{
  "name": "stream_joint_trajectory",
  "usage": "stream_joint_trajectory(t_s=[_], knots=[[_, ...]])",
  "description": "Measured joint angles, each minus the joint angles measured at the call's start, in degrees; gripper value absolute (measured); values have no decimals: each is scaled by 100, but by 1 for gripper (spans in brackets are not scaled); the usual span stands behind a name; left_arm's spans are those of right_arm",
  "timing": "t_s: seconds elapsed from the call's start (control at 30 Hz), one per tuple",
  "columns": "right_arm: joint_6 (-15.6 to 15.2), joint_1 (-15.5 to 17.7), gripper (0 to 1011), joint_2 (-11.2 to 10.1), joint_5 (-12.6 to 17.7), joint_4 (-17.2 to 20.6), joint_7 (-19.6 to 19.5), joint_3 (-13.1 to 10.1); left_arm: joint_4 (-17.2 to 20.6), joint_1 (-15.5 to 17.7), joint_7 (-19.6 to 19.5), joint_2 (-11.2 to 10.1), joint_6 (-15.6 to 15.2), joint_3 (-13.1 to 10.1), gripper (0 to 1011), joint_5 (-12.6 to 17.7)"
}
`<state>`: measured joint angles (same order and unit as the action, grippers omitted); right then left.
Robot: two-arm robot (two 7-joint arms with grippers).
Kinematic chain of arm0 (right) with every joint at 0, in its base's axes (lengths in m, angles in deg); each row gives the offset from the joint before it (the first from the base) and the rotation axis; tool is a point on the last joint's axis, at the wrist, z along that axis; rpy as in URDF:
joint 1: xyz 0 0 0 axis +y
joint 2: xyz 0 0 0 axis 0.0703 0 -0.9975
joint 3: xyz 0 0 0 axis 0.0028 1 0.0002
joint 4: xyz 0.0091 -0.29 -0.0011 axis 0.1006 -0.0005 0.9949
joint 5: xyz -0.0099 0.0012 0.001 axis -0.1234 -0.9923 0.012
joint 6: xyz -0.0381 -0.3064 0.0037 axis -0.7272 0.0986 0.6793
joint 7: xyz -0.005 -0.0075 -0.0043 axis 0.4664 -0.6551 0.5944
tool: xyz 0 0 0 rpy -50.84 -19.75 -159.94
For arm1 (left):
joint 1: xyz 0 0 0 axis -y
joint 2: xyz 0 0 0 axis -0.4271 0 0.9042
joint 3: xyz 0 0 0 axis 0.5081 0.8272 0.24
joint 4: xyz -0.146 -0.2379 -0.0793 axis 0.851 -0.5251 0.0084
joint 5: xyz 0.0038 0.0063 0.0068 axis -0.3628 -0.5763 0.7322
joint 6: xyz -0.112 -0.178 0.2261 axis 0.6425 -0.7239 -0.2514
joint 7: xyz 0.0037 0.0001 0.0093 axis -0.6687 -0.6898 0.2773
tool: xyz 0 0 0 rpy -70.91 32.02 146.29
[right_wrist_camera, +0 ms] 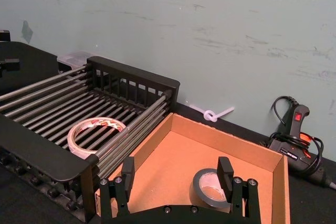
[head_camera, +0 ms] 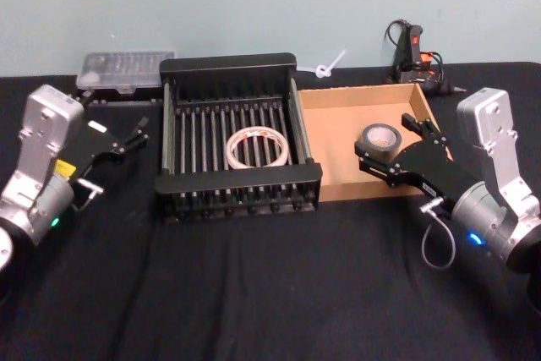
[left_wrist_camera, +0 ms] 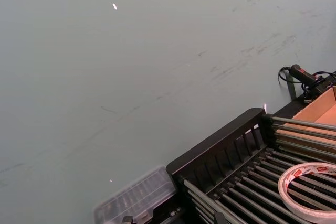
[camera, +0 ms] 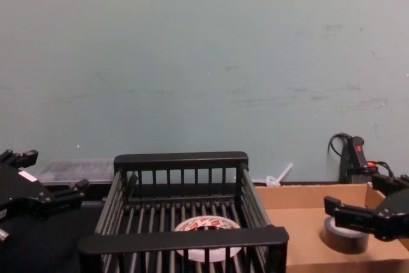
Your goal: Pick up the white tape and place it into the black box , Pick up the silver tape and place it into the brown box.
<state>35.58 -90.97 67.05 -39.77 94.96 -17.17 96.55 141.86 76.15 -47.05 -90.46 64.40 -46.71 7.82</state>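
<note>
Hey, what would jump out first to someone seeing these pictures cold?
The black box at table centre, with the white tape flat on its slatted floor. Next, the open right hand above the silver tape inside the brown box. The open left hand waits left of the crate.

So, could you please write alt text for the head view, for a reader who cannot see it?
The white tape lies in the black box, and the silver tape lies in the brown box beside it. The open right gripper hangs above the silver tape; the open left gripper hangs left of the black box.
</note>
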Motion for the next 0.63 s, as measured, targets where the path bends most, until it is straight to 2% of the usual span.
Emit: stream_joint_trajectory(t_s=[0.63], knots=[[0, 0, 1002, 0, 0, 0, 0, 0, 0, 0, 0, 0, 0, 0, 1001, 0]])
